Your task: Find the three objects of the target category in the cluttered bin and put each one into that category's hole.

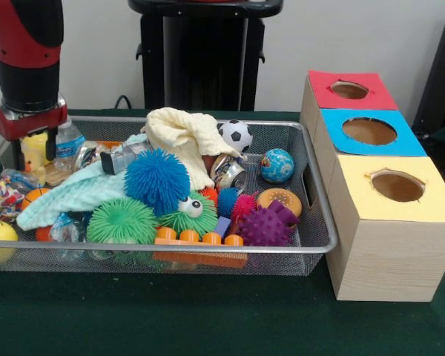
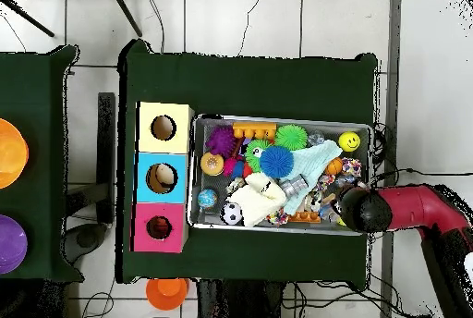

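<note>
With the end effector [image 1: 31, 148] low over the yellow duck-like toy [image 1: 34, 150] at the corner of the cluttered bin [image 1: 315, 222] — its fingers spread wide — a grasp risks snagging the water bottle [image 1: 68, 142] pressed just beside it — far from the red-topped hole [image 1: 348, 90].

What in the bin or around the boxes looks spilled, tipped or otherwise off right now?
Nothing has spilled: the toys sit heaped inside the wire bin, none on the table. One oddity: the yellow-topped hole has a ragged cut edge. The arm hangs over the yellow duck-like toy; its tool is wide open.
</note>
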{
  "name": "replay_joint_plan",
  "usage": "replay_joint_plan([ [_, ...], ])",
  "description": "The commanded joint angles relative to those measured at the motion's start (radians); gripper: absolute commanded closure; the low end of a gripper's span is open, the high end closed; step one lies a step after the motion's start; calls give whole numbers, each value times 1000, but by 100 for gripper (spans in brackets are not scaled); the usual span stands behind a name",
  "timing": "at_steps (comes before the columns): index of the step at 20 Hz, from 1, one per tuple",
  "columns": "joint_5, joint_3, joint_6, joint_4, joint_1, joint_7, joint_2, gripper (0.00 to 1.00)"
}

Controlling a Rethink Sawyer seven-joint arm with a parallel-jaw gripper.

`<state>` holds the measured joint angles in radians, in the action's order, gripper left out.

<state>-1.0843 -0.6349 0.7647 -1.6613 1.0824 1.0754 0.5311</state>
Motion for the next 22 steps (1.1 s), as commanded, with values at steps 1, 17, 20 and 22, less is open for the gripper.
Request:
replay_joint_plan([
  [1,-111,45,-61,56,-7,-189,-12,0],
  [17,-148,192,82,126,-58,-236,-111,0],
  [20,-110,177,75,123,-42,-263,-119,100],
  [22,-98,170,68,123,-37,-267,-123,100],
])
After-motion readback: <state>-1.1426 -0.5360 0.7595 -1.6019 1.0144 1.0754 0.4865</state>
